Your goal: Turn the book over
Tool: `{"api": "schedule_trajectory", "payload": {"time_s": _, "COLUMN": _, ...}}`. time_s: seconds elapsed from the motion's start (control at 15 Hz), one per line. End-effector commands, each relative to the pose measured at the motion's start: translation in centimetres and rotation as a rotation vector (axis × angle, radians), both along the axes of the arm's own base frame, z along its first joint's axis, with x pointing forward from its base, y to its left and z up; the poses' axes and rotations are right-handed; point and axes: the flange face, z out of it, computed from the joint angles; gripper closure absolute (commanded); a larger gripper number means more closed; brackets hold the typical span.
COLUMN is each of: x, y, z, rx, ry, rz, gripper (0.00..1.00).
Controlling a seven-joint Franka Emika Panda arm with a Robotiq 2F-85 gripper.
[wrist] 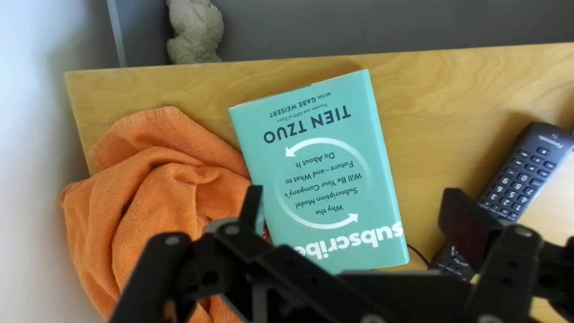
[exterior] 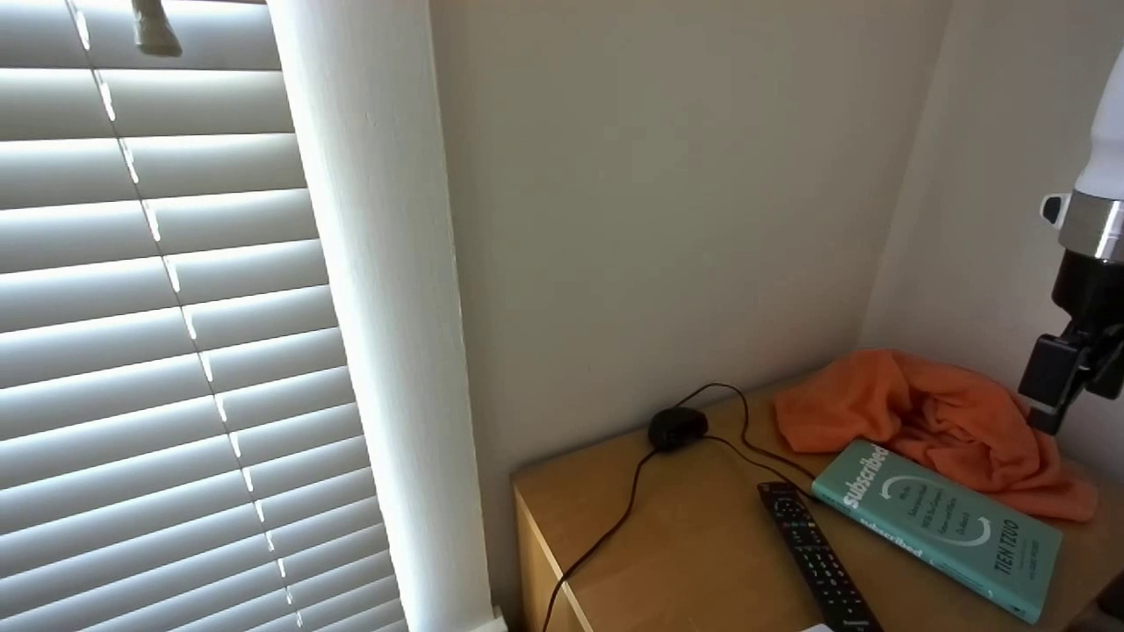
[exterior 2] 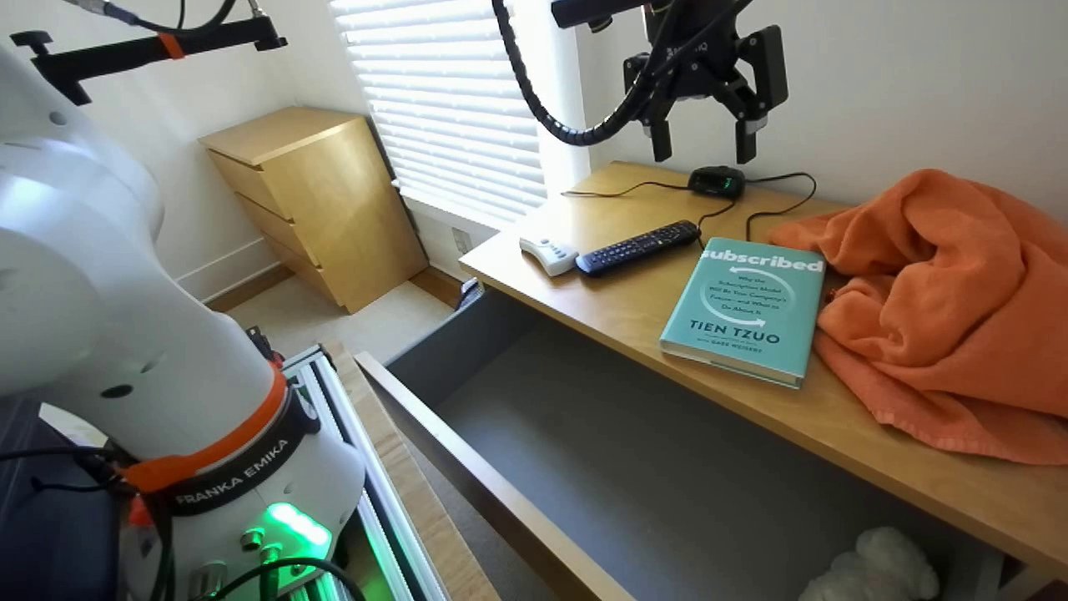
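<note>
The teal book point(exterior 2: 747, 309) lies flat on the wooden dresser top, front cover up. It also shows in an exterior view point(exterior: 944, 527) and in the wrist view point(wrist: 323, 170), where its title end is partly hidden by the gripper. My gripper point(exterior 2: 703, 150) is open and empty, raised above the dresser top and apart from the book. In the wrist view my gripper's fingers point(wrist: 354, 199) stand wide apart, one to each side of the book's outline. The gripper also shows at the right edge of an exterior view point(exterior: 1073, 404).
An orange towel point(exterior 2: 959, 325) lies bunched beside the book. A black remote point(exterior 2: 638, 248), a white remote point(exterior 2: 548, 255) and a black cabled device point(exterior 2: 716, 181) are on the dresser top point(exterior 2: 576, 309). An open drawer point(exterior 2: 501, 492) below holds a white fluffy thing point(exterior 2: 876, 568).
</note>
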Motion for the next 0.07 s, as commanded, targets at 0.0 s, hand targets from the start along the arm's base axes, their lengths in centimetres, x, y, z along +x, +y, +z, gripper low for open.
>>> {"api": "schedule_trajectory", "payload": {"time_s": 0.0, "x": 0.01, "y": 0.0, "z": 0.06, "rx": 0.0, "ry": 0.001, "rz": 0.0, "gripper": 0.0}}
